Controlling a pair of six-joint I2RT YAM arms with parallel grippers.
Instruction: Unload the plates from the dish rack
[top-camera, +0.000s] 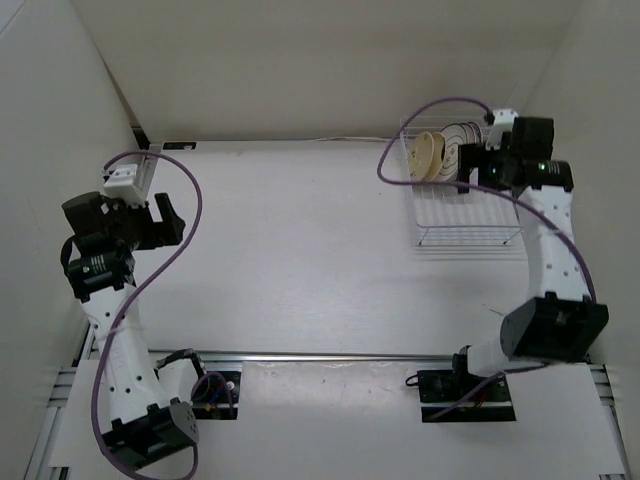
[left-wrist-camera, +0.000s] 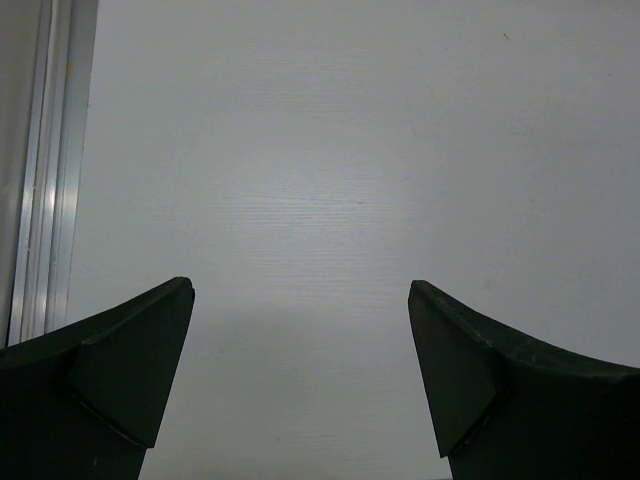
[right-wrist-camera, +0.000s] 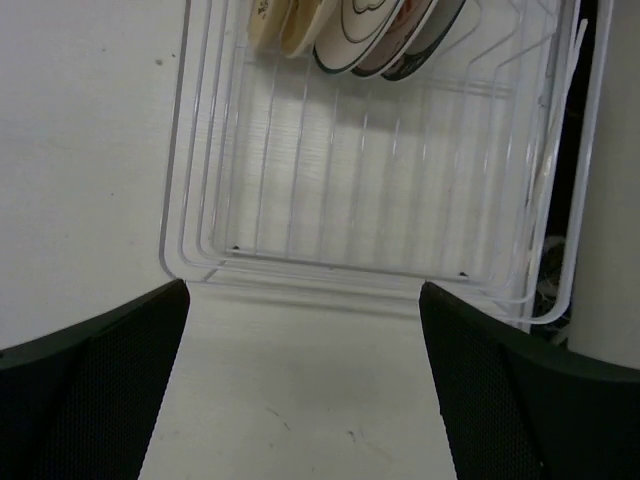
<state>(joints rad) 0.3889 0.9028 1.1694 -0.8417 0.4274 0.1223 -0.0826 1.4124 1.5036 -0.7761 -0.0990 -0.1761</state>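
Nothing unloaded yet.
Plates (top-camera: 430, 155) stand at the far end of the dish rack (top-camera: 468, 212); your left gripper (left-wrist-camera: 300, 288) and right gripper (right-wrist-camera: 305, 290) gape empty.

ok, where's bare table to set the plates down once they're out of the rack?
Widest free patch: table between the left gripper and the dish rack. Also the strip between the rack's near edge and the base rail. Crowded: rack's far end, where the plates stand.

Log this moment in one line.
plates: in dish rack | left claw: open, empty | right claw: open, empty, facing plates
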